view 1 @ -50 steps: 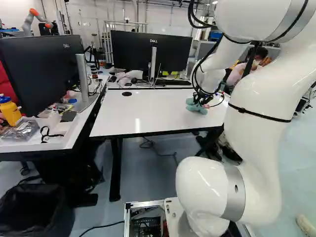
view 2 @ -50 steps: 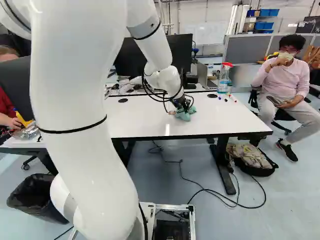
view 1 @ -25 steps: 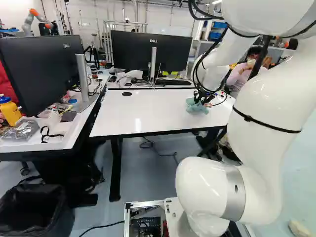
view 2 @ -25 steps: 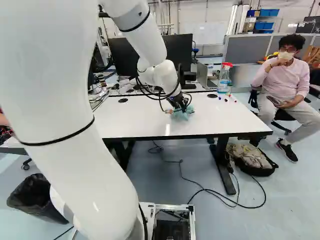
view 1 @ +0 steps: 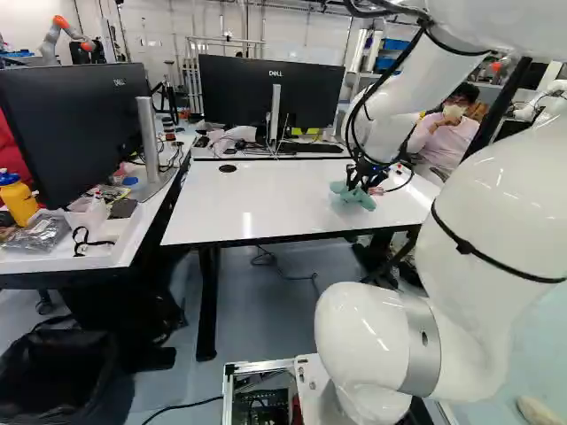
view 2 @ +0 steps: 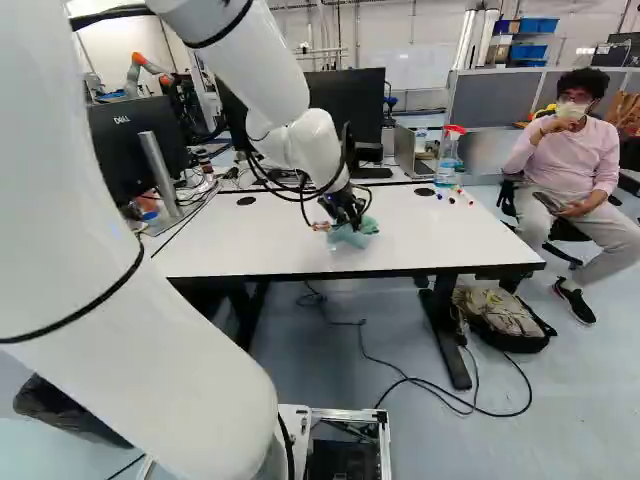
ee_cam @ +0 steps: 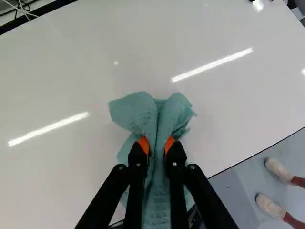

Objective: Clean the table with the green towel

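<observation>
My gripper (view 1: 357,179) is low over the white table (view 1: 266,204) in the left base view, toward the table's right part. In the wrist view the gripper (ee_cam: 156,145) is shut on the bunched green towel (ee_cam: 138,112), with an orange pad on either side. Folds of cloth spread ahead of the fingers and hang under them above the tabletop. The right base view shows the towel (view 2: 352,237) directly below the gripper, near the middle of the table.
Several small pens (view 2: 452,199) lie near the table's back right, by a spray bottle (view 2: 448,157). Monitors (view 1: 270,93) stand behind the table. At the left is a second desk (view 1: 102,252) with a monitor and clutter. Another robot (view 1: 66,34) stands far back.
The gripper, still holding the towel, has moved leftward in the right base view and slightly toward the table's front edge. The upper arm has swung; the base has stayed put.
</observation>
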